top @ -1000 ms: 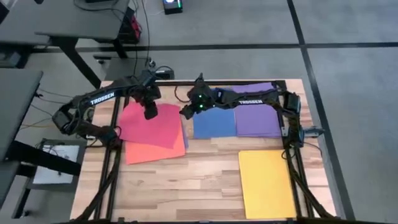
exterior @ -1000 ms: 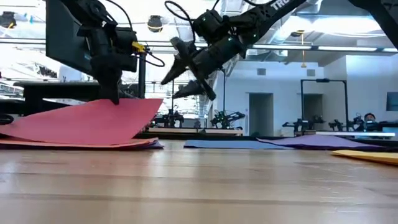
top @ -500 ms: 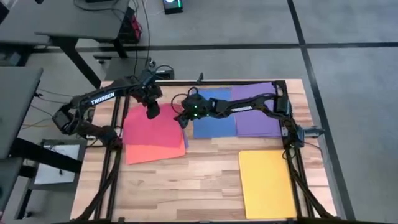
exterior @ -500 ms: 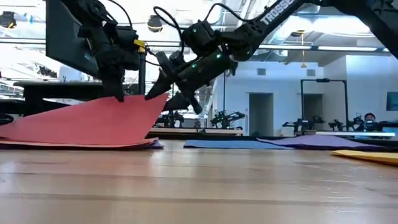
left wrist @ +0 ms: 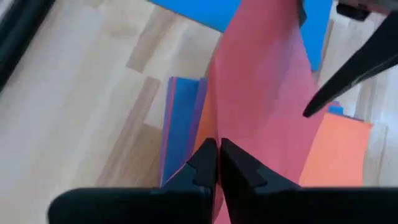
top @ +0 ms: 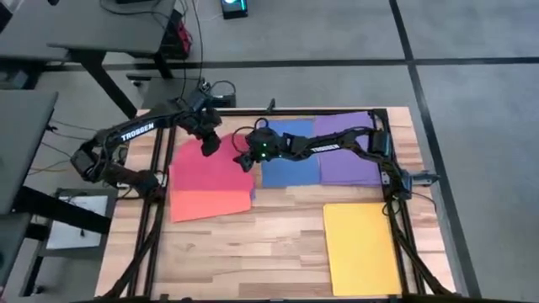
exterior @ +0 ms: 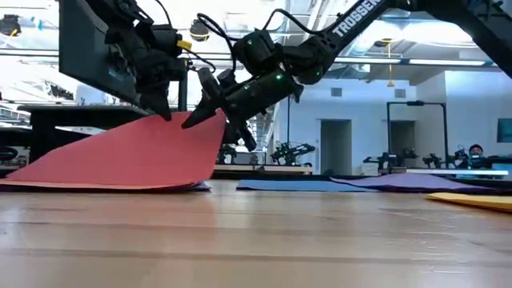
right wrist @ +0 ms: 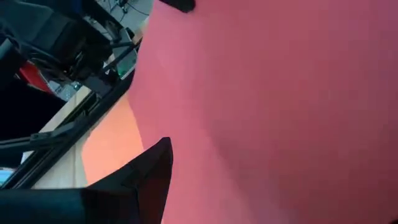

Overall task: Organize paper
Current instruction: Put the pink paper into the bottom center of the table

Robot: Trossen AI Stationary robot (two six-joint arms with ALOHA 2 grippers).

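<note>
While left gripper jaws clamp the red sheet and right gripper jaws gape beside it, blue, purple, yellow sheets lie unstacked.

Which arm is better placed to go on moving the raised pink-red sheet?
Left, probably: the left gripper is already shut on the pink-red sheet. The right gripper is open at its lifted edge.

Left hand pinched, right hand seemingly spread.
</note>
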